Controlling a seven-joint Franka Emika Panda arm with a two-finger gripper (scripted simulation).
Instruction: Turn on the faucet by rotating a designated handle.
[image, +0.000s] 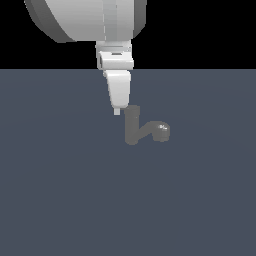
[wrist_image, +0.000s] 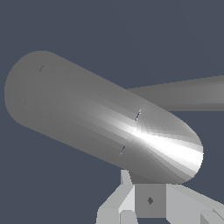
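My arm (image: 90, 20) comes down from the top of the exterior view, big and white, and my gripper (image: 117, 111) hangs at its lower end. The tip of the gripper is just beside the top of the faucet (image: 132, 127), on the exterior view's left of it. In that view I cannot tell if it touches the faucet or only stands very near.

The faucet is small and grey and stands on the dark blue-grey floor (image: 60, 200), about in the middle of the scene. It has an upright round post. From the post a short curved spout (image: 150, 127) goes toward the exterior view's right and ends in a rounded, shiny head (image: 162, 131).

In the wrist view, a thick grey cylinder (wrist_image: 100, 118) fills most of the picture, very close to the camera, with a bright reflection on its rounded end. Behind it a thinner grey bar (wrist_image: 183, 94) runs to the edge of the picture. I think this bar is the handle, but I am not sure of it. In the exterior view I cannot find the handle.

Pale grey parts of my gripper (wrist_image: 151, 203) show at the edge of the wrist view, just beside the rounded end of the cylinder. If my fingers are spread or closed, I cannot tell from these pictures.
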